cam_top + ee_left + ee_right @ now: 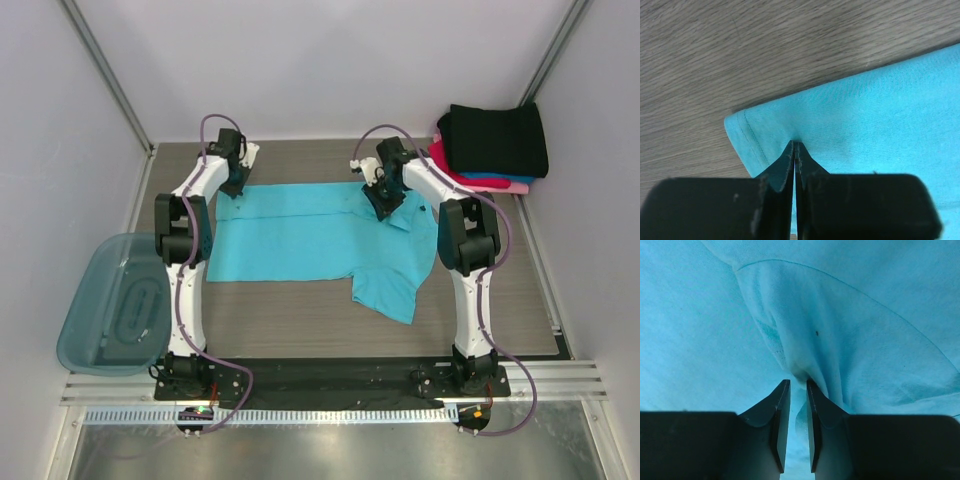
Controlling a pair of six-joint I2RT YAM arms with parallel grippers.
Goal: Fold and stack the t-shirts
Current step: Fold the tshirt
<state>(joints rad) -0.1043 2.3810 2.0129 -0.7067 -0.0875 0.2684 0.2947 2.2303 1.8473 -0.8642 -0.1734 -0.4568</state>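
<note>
1. At the left edge of the top view, the plastic bin sits on the table, its oval base showing
2. Mid-frame, the turquoise t-shirt lies spread out
3. The left gripper is clamped on its upper-left hem corner; the right gripper is slightly open over a fold at the upper right
4. In the upper right corner rests the folded stack, black over pink and blue

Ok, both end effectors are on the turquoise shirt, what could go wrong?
The left end effector pinches the turquoise t-shirt only close to its hemmed corner, so it may slip out when lifted.
The right end effector is slightly open over a bunched ridge, possibly several layers, so the fold could come out crooked.
The pile topped by the black t-shirt sits close to the right arm; a wide swing might knock it.
</note>
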